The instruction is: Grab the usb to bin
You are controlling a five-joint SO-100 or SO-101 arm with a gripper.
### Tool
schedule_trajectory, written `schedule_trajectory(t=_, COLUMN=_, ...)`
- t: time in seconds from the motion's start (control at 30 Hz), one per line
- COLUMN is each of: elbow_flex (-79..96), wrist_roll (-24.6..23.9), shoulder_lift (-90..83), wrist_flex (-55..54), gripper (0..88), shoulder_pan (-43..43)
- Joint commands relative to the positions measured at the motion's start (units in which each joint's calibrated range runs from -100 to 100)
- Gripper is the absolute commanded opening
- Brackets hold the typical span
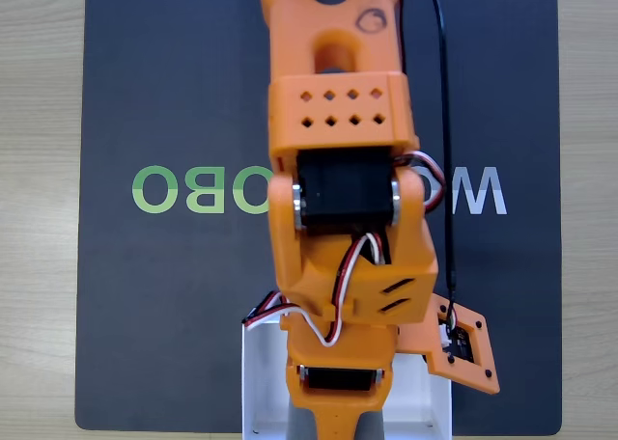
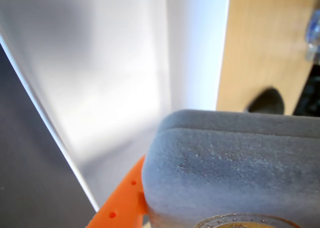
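above the bin (image 2: 115, 88), seemingly held, grey gold-emblemed usb (image 2: 235, 168).

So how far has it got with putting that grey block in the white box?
The pick-up looks done: in the wrist view the usb sits raised against an orange gripper finger, with the bin right beneath. In the fixed view the arm reaches over the bin. Left: letting go, so the block drops inside.

A hobby robotics desk: wooden tabletop (image 1: 39, 170), logo-printed dark mat (image 1: 174, 295).
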Motion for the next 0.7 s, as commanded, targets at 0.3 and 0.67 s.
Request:
schedule_trajectory(t=0.3, elbow_flex=-2.46, wrist_roll=0.33, shoulder_lift=-1.98, wrist_flex=-0.74, gripper=31.3, shoulder_pan=-0.19)
schedule_trajectory(t=0.67, elbow_flex=3.05, wrist_roll=0.23, shoulder_lift=-7.24, wrist_flex=-0.83, gripper=35.6, shoulder_pan=-1.03)
